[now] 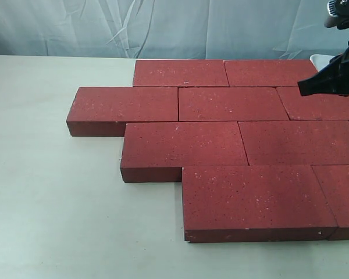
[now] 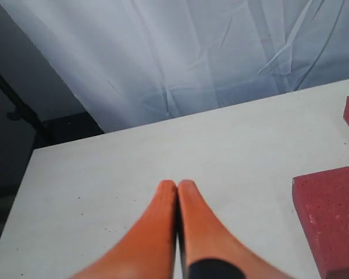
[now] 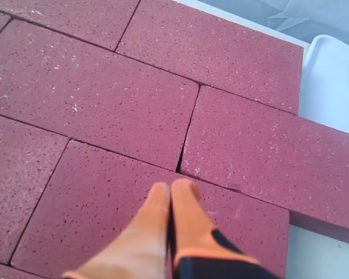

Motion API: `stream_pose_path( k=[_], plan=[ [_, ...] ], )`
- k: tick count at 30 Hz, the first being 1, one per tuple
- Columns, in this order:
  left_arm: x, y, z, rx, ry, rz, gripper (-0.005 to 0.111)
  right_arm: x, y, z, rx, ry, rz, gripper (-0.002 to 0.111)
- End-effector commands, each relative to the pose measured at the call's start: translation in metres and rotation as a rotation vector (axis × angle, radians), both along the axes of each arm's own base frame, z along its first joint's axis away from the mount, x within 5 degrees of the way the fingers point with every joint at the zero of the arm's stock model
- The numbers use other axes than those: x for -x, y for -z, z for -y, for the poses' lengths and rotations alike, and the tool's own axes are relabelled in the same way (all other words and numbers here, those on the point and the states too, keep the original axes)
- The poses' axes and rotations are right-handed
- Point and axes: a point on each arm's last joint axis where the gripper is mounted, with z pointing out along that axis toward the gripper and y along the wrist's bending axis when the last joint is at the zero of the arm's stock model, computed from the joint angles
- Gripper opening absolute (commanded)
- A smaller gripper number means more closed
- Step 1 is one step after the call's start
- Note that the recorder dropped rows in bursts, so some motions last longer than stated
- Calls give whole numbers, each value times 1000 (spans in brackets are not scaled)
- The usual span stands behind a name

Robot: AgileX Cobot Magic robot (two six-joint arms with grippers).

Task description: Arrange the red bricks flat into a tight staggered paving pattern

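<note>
the bricks (image 1: 232, 145) lie flat in offset rows, each joint meeting a neighbour's middle, as staggered paving wants; just ahead of the right gripper (image 3: 172, 187) one joint gapes slightly. that gripper hangs over the bricks, fingers pressed together, pinching nothing; contact i cannot tell. the left gripper (image 2: 177, 186), likewise pressed together and empty, hangs above the table (image 2: 104, 174), bricks off to its side

Orange left gripper (image 2: 177, 185), fingers (image 2: 157, 221) tight together, over the pale table (image 2: 104, 186), red bricks (image 2: 331, 221) near, white curtain (image 2: 192, 52) beyond.
</note>
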Motion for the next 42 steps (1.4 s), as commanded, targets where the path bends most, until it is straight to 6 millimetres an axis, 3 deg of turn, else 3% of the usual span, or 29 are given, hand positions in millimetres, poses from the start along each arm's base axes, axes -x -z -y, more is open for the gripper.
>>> stream_pose_path(
  k=[1,15,20,27,36,42],
  plan=[
    [33,-11,1,15,-7,80,1,0,-2,1,-1,4,19,-1],
    [133,-27,9,115,3,234,0,0,-2,1,-1,4,18,-1],
    [156,-33,9,78,9,269,0,0,-2,1,-1,4,18,-1],
    [172,-39,9,49,6,329,0,0,-2,1,-1,4,18,-1],
    [170,-35,8,63,-1,402,0,0,-2,1,-1,4,18,-1],
    [176,4,4,70,-48,495,0,0,-2,1,-1,4,18,-1]
  ],
)
